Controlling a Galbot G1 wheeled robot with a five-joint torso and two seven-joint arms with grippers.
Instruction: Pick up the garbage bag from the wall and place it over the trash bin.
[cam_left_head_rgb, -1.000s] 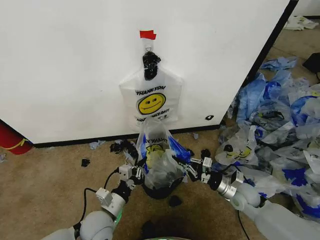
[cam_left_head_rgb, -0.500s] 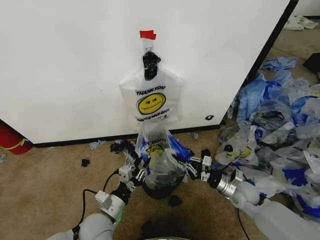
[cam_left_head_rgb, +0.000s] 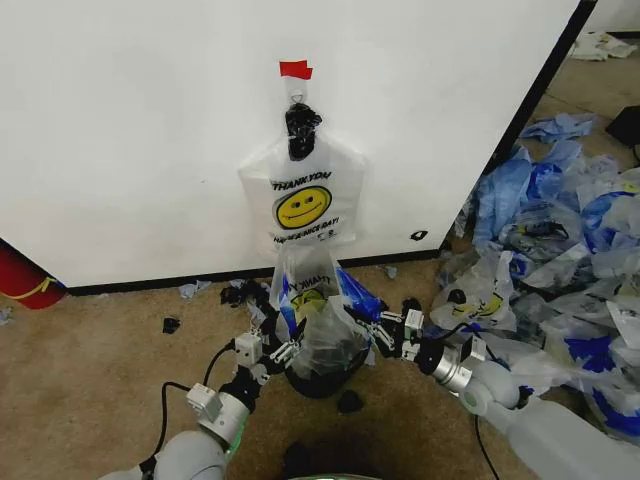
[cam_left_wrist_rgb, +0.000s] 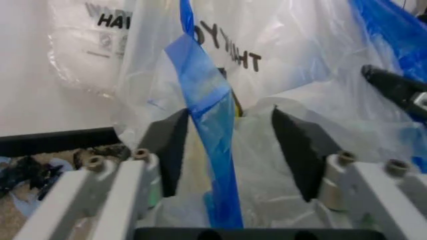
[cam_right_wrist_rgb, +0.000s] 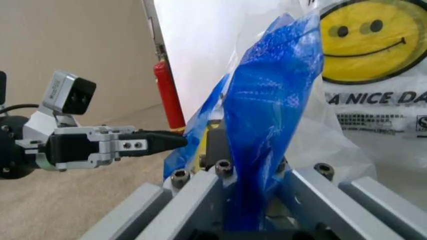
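Head view: garbage bag (cam_left_head_rgb: 315, 305) upright.

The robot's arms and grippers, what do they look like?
Both arms are smooth pale grey shells. The right one carries a silver metal wrist ring. The left gripper and right gripper are light grey metal frames with dark finger pads, small boxy wrist cameras and looping black cables.

White smiley bag (cam_left_head_rgb: 302, 200) hangs on wall under red tape (cam_left_head_rgb: 295, 69); blue bags (cam_left_head_rgb: 570, 250) heaped rightward on carpet
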